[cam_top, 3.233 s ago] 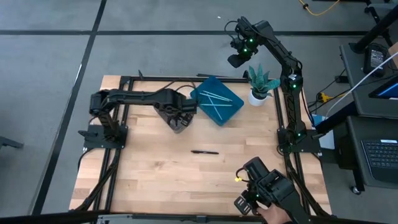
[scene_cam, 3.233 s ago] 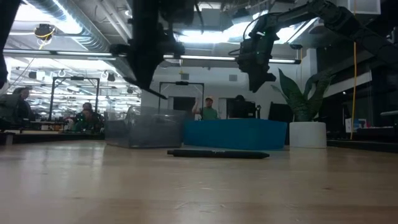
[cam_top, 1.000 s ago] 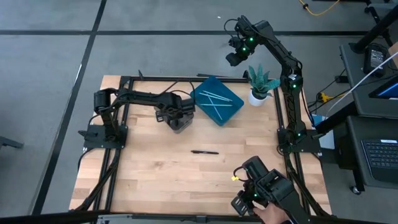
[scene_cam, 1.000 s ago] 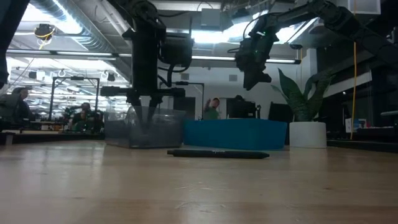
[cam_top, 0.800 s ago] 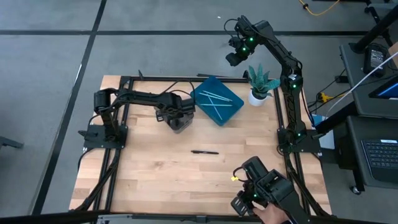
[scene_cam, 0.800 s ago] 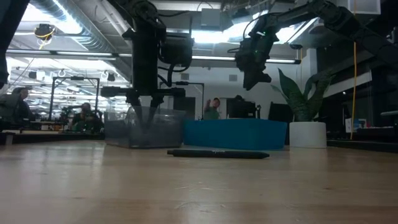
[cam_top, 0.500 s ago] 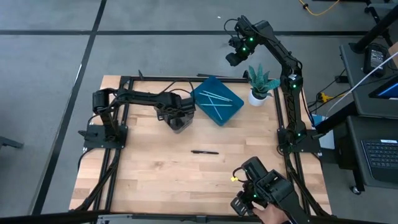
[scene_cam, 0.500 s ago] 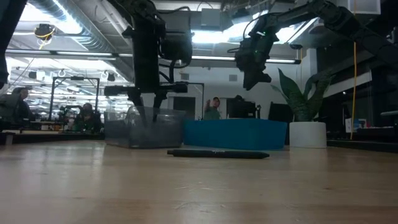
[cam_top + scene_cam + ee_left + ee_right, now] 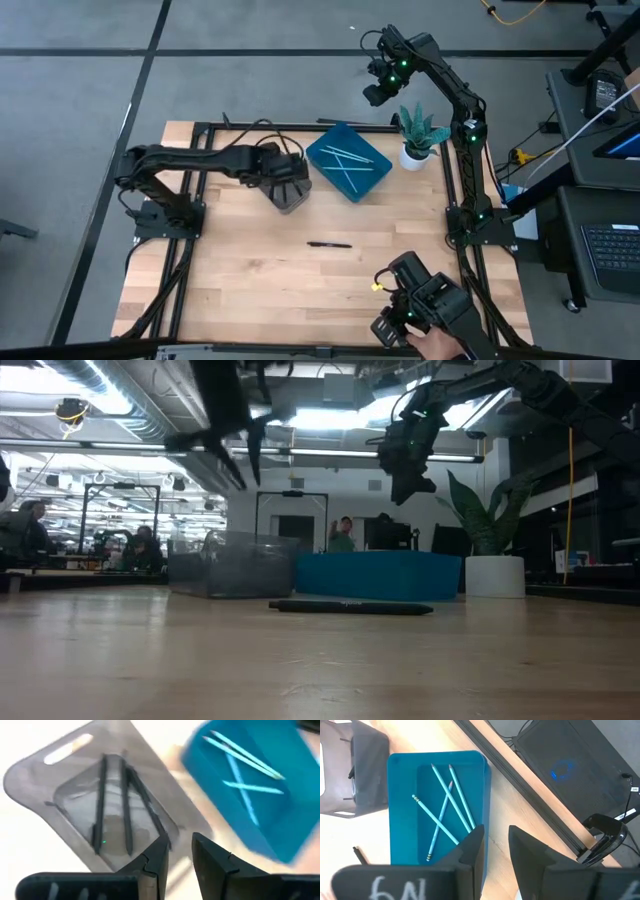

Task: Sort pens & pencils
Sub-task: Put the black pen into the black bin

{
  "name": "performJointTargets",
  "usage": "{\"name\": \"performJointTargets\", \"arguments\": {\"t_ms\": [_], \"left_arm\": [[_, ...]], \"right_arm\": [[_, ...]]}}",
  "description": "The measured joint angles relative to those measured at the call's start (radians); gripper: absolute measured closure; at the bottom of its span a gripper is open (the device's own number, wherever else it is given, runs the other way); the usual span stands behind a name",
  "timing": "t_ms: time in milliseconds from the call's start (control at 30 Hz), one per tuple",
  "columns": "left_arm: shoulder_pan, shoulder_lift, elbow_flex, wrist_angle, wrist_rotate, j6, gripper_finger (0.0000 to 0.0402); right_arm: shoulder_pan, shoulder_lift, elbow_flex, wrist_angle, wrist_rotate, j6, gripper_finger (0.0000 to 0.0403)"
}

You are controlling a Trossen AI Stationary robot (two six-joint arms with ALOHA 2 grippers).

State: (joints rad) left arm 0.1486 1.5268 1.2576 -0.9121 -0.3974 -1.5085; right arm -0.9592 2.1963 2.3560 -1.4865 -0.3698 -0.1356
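A potted plant [image 9: 418, 135] in a white pot stands at the table's [image 9: 250, 270] far right corner. Beyond the table's right edge is a keyboard [image 9: 612, 250].

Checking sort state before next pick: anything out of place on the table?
One black stick lies alone on the bare wood mid-table, outside both bins. The other black ones are in the clear grey bin, the light blue ones in the blue bin. Left gripper is open and empty above the grey bin.

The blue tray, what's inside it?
The blue tray holds four light blue sticks, crossing each other. Its near end is hidden behind the right gripper in the wrist view.
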Motion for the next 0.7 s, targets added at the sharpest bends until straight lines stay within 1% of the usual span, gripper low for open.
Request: {"name": "performJointTargets", "arguments": {"t_ms": [200, 333, 433, 567, 633, 700], "left_arm": [[-0.147, -0.004, 0.140, -0.101, 0.004, 0.056, 0.0328], [-0.287, -0.003, 0.210, -0.107, 0.008, 0.076, 0.0329], [-0.402, 0.008, 0.239, -0.094, -0.003, 0.080, 0.0329], [-0.516, 0.071, 0.239, -0.101, 0.001, 0.096, 0.0329], [-0.547, 0.119, 0.239, -0.086, 0.006, 0.146, 0.0329], [-0.555, 0.173, 0.239, -0.047, 0.025, 0.231, 0.0329]], "right_arm": [[0.000, 0.000, 0.000, 0.001, 0.000, 0.000, 0.0313], [0.000, 0.000, 0.000, 0.001, 0.000, 0.000, 0.0313], [0.000, 0.000, 0.000, 0.003, 0.000, 0.000, 0.0313], [0.000, 0.000, 0.000, 0.015, 0.001, 0.002, 0.0313], [0.000, 0.000, 0.000, 0.019, 0.001, 0.020, 0.0313], [0.000, 0.000, 0.000, 0.025, 0.001, 0.027, 0.0313]]}}
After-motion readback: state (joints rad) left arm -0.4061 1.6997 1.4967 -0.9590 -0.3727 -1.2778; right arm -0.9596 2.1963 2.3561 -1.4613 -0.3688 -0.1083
